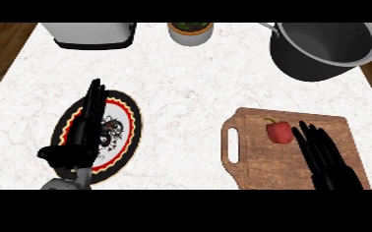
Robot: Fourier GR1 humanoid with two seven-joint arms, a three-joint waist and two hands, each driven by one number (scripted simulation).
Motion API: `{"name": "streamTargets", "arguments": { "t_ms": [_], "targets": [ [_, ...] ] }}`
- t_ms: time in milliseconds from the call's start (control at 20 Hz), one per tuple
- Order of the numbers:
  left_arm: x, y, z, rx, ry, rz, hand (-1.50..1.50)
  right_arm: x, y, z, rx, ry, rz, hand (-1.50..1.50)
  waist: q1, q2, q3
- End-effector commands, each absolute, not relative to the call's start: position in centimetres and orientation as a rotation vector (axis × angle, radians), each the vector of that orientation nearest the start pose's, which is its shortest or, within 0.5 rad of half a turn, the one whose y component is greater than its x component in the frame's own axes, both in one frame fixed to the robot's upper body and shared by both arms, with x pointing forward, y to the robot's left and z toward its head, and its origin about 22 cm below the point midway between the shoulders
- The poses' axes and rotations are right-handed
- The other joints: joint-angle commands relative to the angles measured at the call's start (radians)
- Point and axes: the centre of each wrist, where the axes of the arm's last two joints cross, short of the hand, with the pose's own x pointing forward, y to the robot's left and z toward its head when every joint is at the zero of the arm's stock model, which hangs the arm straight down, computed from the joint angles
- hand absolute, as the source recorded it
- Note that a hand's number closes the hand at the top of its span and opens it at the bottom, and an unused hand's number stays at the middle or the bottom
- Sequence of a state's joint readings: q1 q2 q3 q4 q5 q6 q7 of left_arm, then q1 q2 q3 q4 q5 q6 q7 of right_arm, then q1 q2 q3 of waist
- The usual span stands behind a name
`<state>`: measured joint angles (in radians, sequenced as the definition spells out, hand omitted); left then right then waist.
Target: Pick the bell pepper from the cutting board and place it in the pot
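Observation:
A red bell pepper (278, 131) with a green stem lies on the wooden cutting board (262, 164) at the lower right. My right hand (324, 155) is over the board just right of the pepper, fingers straight and pointing away, fingertips (301, 127) level with the pepper and close beside it. The dark grey pot (320, 49) stands at the upper right, partly cut off by the view's edge. My left hand (81, 132) rests open at the lower left, fingers straight.
A black, red and white patterned plate (125, 128) lies under my left hand. A grey appliance (91, 34) stands at the back left and a small potted plant (190, 32) at the back middle. Wooden floor shows past the counter's left edge.

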<state>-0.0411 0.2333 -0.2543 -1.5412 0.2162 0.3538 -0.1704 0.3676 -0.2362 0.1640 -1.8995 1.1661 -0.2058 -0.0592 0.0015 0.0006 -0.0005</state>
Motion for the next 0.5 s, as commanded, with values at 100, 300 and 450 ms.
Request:
{"name": "streamTargets", "arguments": {
  "t_ms": [100,300,450],
  "targets": [
    [24.2,22.5,1.2,0.111,-1.709,0.037,0.00,17.8,-25.0,-0.4,-1.082,-1.426,1.073,-1.50,0.000,-0.001,0.001],
    [24.3,23.4,2.1,0.119,-1.700,0.047,0.00,17.9,-25.4,0.2,-1.067,-1.456,1.062,-1.50,-0.002,-0.001,0.001],
    [24.1,22.1,1.1,0.104,-1.704,0.010,0.00,20.3,-25.3,-1.6,-1.097,-1.421,1.074,-1.50,0.001,-0.001,0.001]
  ]
}}
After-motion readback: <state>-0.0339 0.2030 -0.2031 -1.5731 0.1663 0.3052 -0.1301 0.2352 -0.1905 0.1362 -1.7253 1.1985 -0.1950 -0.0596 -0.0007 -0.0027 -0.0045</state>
